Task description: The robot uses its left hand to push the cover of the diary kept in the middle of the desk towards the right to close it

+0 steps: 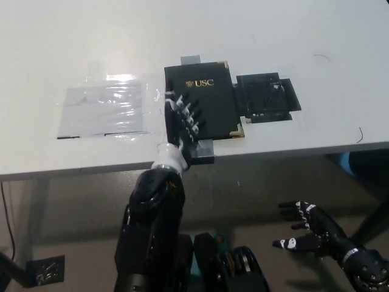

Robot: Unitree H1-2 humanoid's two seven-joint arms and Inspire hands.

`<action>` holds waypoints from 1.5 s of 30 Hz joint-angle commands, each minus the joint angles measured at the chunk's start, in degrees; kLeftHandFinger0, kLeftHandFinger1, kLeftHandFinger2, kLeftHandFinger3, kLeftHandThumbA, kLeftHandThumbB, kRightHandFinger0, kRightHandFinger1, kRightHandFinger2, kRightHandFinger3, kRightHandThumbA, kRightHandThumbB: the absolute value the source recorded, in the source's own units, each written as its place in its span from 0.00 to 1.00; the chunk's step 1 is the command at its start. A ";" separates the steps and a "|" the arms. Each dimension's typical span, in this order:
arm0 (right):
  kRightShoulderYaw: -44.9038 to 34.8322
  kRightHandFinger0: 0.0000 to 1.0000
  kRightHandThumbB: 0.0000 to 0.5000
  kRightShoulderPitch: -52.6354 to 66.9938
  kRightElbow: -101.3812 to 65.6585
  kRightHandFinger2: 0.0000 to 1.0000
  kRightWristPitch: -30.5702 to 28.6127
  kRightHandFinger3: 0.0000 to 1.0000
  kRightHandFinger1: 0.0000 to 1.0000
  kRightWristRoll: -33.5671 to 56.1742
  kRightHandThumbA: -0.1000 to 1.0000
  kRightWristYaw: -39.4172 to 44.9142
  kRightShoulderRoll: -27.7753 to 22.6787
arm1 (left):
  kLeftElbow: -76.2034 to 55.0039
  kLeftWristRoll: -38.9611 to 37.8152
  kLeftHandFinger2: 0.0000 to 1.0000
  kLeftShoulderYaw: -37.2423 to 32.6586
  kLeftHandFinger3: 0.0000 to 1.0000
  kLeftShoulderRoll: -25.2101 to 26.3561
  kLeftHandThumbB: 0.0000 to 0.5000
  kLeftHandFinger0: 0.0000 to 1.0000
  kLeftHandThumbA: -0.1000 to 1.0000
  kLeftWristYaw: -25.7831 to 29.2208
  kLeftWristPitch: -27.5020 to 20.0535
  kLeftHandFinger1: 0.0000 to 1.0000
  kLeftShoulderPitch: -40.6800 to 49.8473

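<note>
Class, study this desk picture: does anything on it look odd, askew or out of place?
Yes. The closed black diary with gold USC lettering is fastened to the white desk by grey tape, which shows at its far and near edges. A wrinkled clear plastic sheet lies flat to its left.

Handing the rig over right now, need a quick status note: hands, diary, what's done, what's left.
Left hand: open, fingers spread, held tilted just above the left part of the diary cover.
Right hand: open, resting below the desk edge at lower right, holding nothing.
Diary: mid-desk, cover down flat with USC lettering facing up, grey tape showing at its near edge.
Done: diary looks closed.
Left: lift the left hand clear and confirm the cover stays down.
</note>
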 commanded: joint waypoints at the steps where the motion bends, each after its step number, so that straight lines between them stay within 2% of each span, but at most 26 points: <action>1: 0.96 0.72 0.85 -2.70 -1.22 0.78 -0.27 0.77 0.79 -0.80 1.00 1.65 -0.31 | 1.06 3.19 1.00 -2.31 1.00 0.43 0.52 1.00 1.00 -1.51 -3.48 1.00 -0.70; 5: 1.28 0.72 0.87 -2.81 -0.64 0.77 -0.69 0.77 0.79 -0.72 1.00 1.48 -0.01 | 2.69 3.39 1.00 -3.29 1.00 0.87 0.50 1.00 1.00 -1.78 -4.22 1.00 -0.84; 6: 1.27 0.74 0.91 -2.87 -0.42 0.77 -0.44 0.77 0.80 -0.71 1.00 1.43 -0.06 | 3.83 3.96 1.00 -3.38 1.00 1.14 0.52 1.00 1.00 -1.13 -4.06 1.00 -0.80; 9: 1.04 0.76 0.90 -2.81 -0.36 0.76 -0.51 0.76 0.79 -0.30 1.00 1.40 0.00 | 4.67 4.00 1.00 -2.86 1.00 1.76 0.52 1.00 1.00 -0.83 -4.26 1.00 -0.31; 10: 0.96 0.75 0.90 -2.69 -0.33 0.76 -0.58 0.76 0.79 -0.31 1.00 1.38 -0.18 | 5.28 4.45 1.00 -3.00 1.00 1.83 0.53 1.00 1.00 -0.51 -4.63 1.00 -0.26; 11: 1.24 0.75 0.92 -2.58 -0.66 0.78 -0.30 0.77 0.80 -0.69 1.00 1.54 -0.56 | 5.52 5.11 1.00 -3.15 1.00 2.26 0.61 1.00 1.00 -0.05 -4.47 1.00 0.22; 13: 0.98 0.75 0.93 -2.32 -0.83 0.78 0.01 0.78 0.80 -0.45 1.00 1.57 -0.69 | 4.95 4.90 1.00 -2.62 1.00 2.19 0.62 1.00 1.00 0.41 -4.03 1.00 0.57; 16: 0.75 0.76 0.90 -2.00 -0.77 0.78 -0.32 0.78 0.80 -0.25 1.00 1.57 -0.93 | 3.11 4.37 1.00 -2.46 1.00 2.24 0.59 1.00 1.00 -0.50 -3.14 1.00 0.65; 19: 0.62 0.76 0.89 -1.93 -0.82 0.79 -0.36 0.78 0.81 -0.40 1.00 1.28 -1.04 | 0.74 5.08 1.00 -3.34 1.00 2.82 0.61 1.00 1.00 -1.29 -2.39 1.00 0.40; 21: -0.11 0.76 0.85 -1.83 -1.10 0.80 0.24 0.78 0.81 0.49 1.00 1.36 -0.85 | -3.82 4.54 1.00 -4.07 1.00 3.52 0.58 1.00 1.00 -3.27 -1.71 1.00 -0.07; 26: 0.38 0.75 0.87 -1.73 -1.25 0.80 -0.56 0.79 0.82 -0.64 1.00 1.51 -2.14 | -14.86 4.57 1.00 -6.08 1.00 3.79 0.49 1.00 1.00 -4.78 0.13 1.00 -0.44; 27: 0.30 0.75 0.87 -1.67 -1.20 0.80 -0.67 0.79 0.81 -0.52 1.00 1.53 -2.26 | -16.58 3.88 1.00 -6.09 1.00 3.60 0.49 1.00 1.00 -5.04 0.38 1.00 -0.46; 29: -0.32 0.77 0.85 -1.71 -1.13 0.80 0.15 0.79 0.82 0.55 1.00 1.73 -2.04 | -23.68 1.81 1.00 -5.66 1.00 2.75 0.56 1.00 1.00 -4.92 3.41 1.00 -0.52; 33: -0.82 0.76 0.86 -1.73 -1.03 0.78 -0.13 0.78 0.81 0.70 1.00 1.11 -1.73 | -40.96 -5.67 1.00 -3.82 1.00 0.90 0.52 1.00 1.00 -4.18 9.51 1.00 -1.59; 35: -0.93 0.76 0.86 -1.76 -0.68 0.78 -0.55 0.78 0.80 0.78 1.00 1.05 -1.74 | -47.29 -7.67 1.00 -3.92 1.00 1.59 0.56 1.00 1.00 -3.43 10.55 1.00 -1.41; 38: -1.22 0.76 0.86 -1.96 -0.41 0.77 -0.60 0.77 0.80 0.95 1.00 0.81 -1.55 | -52.90 -8.49 1.00 -4.06 1.00 3.00 0.60 1.00 1.00 -2.61 10.55 1.00 0.31; 41: -1.24 0.77 0.85 -2.21 -0.31 0.78 -0.58 0.77 0.80 0.82 1.00 0.73 -1.62 | -57.46 -6.91 1.00 -3.30 1.00 6.05 0.56 1.00 1.00 -4.30 10.09 1.00 4.68; 44: -1.43 0.79 0.88 -2.13 -0.84 0.80 -0.06 0.79 0.82 0.88 1.00 0.79 -1.82 | -60.40 -4.74 1.00 -1.18 1.00 10.12 0.51 1.00 1.00 -5.51 7.17 1.00 14.14; 45: -1.53 0.79 0.88 -2.20 -0.89 0.80 0.02 0.79 0.82 0.91 1.00 0.79 -1.87 | -60.76 -5.08 1.00 -0.05 1.00 10.63 0.52 1.00 1.00 -4.90 7.50 1.00 16.35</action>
